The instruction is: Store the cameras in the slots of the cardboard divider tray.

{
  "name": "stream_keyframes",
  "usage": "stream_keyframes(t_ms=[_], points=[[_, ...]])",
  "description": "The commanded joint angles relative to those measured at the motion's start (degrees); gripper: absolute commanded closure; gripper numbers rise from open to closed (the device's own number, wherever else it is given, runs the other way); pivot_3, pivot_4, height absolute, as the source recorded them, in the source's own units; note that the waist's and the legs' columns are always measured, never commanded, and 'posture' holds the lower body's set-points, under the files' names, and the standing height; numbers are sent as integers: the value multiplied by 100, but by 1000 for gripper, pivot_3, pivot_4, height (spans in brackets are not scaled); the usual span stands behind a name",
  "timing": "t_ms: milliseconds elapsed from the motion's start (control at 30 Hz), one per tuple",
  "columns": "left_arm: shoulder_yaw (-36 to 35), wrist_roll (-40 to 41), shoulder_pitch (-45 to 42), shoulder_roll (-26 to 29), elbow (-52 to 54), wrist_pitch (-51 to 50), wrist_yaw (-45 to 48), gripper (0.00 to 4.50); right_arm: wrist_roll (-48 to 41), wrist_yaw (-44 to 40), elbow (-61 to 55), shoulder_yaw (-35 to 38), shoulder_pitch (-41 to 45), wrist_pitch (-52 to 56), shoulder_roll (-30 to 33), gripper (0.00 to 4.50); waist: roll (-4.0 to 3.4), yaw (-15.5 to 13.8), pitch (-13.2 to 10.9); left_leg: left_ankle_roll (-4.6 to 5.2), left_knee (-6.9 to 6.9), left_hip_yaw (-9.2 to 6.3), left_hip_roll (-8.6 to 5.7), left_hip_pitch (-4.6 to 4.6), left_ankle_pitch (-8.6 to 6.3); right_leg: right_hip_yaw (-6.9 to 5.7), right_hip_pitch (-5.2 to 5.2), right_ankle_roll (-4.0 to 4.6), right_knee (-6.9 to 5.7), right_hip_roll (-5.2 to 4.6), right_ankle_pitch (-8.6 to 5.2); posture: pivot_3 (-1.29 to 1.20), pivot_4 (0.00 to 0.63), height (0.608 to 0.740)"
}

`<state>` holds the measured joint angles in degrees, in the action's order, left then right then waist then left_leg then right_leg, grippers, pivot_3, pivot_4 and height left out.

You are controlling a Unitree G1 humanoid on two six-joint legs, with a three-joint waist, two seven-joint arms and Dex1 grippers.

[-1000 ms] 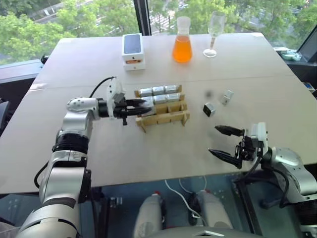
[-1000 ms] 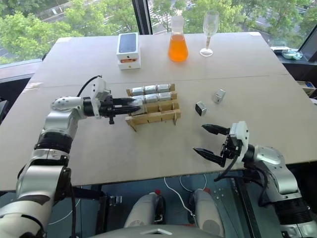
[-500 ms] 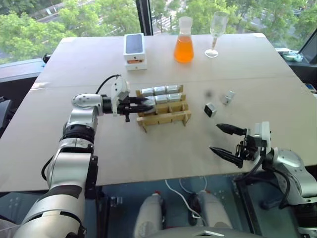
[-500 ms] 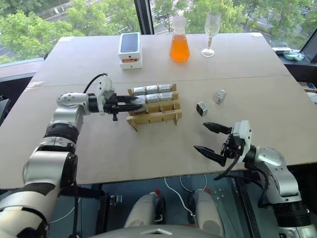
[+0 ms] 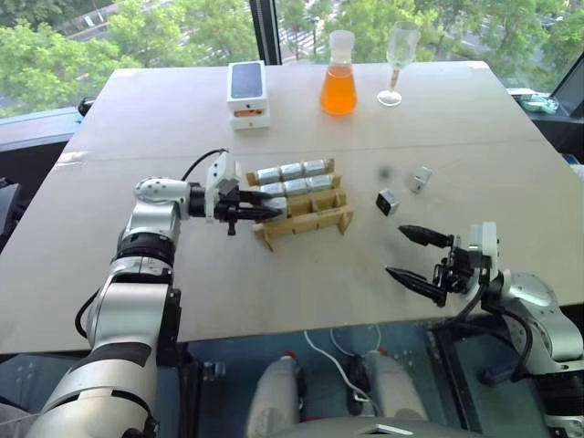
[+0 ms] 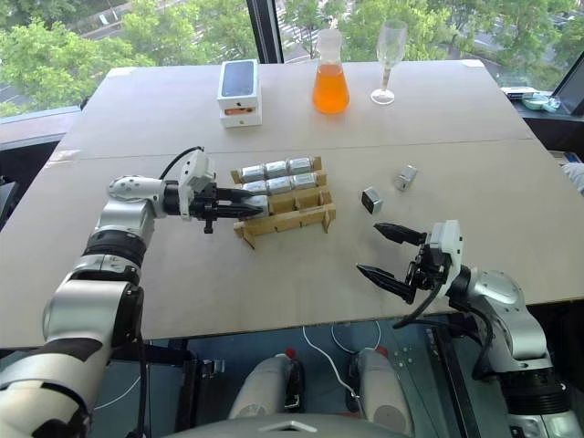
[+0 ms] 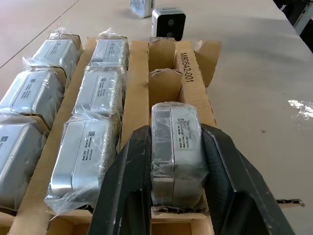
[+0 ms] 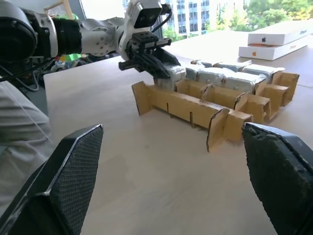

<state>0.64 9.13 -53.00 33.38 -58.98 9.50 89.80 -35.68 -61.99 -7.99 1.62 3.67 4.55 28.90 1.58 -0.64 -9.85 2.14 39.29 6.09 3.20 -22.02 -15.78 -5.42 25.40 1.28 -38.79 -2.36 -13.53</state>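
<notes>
Cameras (image 7: 100, 85), six of them wrapped, fill two rows of the cardboard divider tray (image 5: 306, 219) at mid-worktop (image 5: 274, 274). The left pincer (image 7: 176, 196) pinches a seventh camera (image 7: 176, 147) in the near row's end slot. Two loose cameras (image 5: 386, 202) lie right of the tray; the right pincer (image 5: 412, 257) hangs spread near the worktop's front edge.

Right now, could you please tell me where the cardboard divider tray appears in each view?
Left eye view: cardboard divider tray mid-table, just left of centre.
Right eye view: same spot, mid-table.
Left wrist view: close up, running away lengthwise.
Right wrist view: seen side-on across the table.
Shared landmark: left hand shut on a camera at the tray's left end.
</notes>
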Motion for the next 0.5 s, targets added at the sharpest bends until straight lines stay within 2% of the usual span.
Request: stream_keyframes(t_ms=[33, 200, 233, 300, 433, 500], points=[[-44, -8, -21, -11, 45, 113, 24, 3639, 54, 22, -20, 209, 73, -211, -53, 0, 0, -2, 0, -1, 0, 0, 0, -1, 0, 0, 0, 0, 0, 0, 0, 0, 150, 740], [-102, 40, -58, -18, 12, -88, -25, 3639, 123, -12, -4, 215, -11, -254, -85, 0, 0, -2, 0, -3, 0, 0, 0, -1, 2, 0, 0, 1, 1, 0, 1, 0, 150, 740], [-163, 152, -94, -21, 45, -338, 64, 2626, 128, -11, -9, 216, -18, -246, -94, 0, 0, -3, 0, -3, 0, 0, 0, -1, 2, 0, 0, 1, 0, 0, 1, 0, 150, 740], [-189, 203, -98, 9, 131, -442, 151, 1922, 139, -1, -14, 220, -20, -245, -110, 0, 0, -1, 0, -2, 0, 0, 0, -1, 2, -1, 0, 0, 0, 0, 0, 0, 150, 740], [-231, 286, -40, 141, 450, -479, 203, 55, 181, 75, 28, 239, 0, -219, -141, 0, 0, -3, 0, -3, 0, -2, 0, 0, 2, -1, 0, 1, -3, 0, 0, 0, 150, 740], [-303, 490, 14, 252, 824, -678, 263, 55, 347, 244, 98, 225, 23, -208, -145, 0, 0, -2, 0, -6, 2, -4, 1, -1, 3, -2, 0, 1, -3, 0, 1, 0, 150, 740]])
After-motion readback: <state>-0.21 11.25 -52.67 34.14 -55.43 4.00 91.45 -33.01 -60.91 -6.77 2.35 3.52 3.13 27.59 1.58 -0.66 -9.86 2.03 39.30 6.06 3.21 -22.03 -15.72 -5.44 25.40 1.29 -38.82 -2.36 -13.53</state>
